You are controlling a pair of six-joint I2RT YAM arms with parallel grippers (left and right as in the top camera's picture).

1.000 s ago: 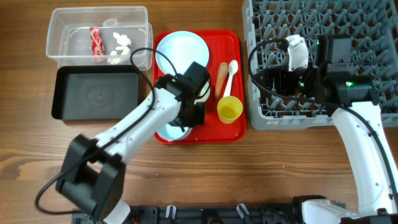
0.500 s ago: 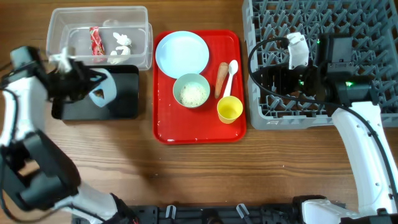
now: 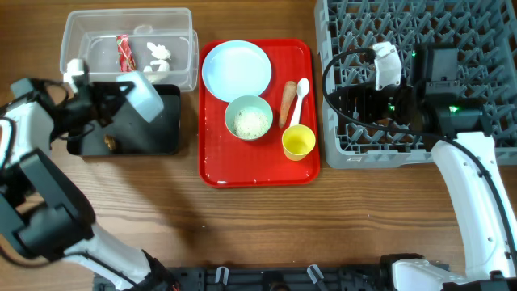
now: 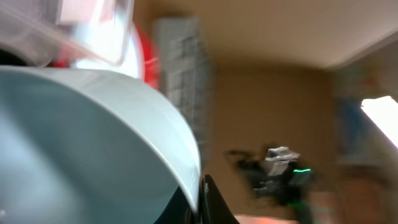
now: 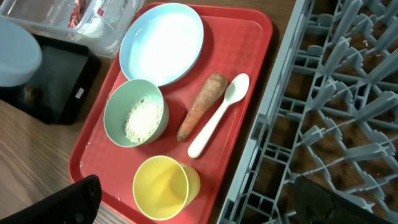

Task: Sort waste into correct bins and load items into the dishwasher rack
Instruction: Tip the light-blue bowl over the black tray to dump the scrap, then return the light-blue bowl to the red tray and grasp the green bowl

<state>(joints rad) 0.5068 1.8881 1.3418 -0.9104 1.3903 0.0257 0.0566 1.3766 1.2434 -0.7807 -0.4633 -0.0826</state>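
The left claw [image 3: 125,101] is clamping the rim of the light-blue bowl [image 3: 145,99] and tipping it over the black tray [image 3: 157,133]. Half a second ago the bowl was hanging lower over that tray; now it is turning further on its side, and a small brown food scrap [image 3: 111,144] is lying on the tray floor near the front left corner. The left wrist view is smearing badly, so the bowl only seems to be empty. If it is, that piece of waste is binned and the bowl is becoming free to go to the dishwasher rack [image 3: 477,32]. The right claw [image 5: 208,202] is hanging over the rack's near edge with its fingers spread wide, gripping nothing. The red wrapper [image 3: 123,52] and tissue [image 3: 157,55] are sitting in the clear tub [image 3: 129,13]. On the red tray [image 3: 258,166], the plate [image 3: 236,69], the pale green bowl [image 3: 249,119] with rice [image 3: 250,123], the carrot [image 3: 287,103], the spoon [image 3: 298,99] and the yellow cup [image 3: 298,142] are waiting untouched.
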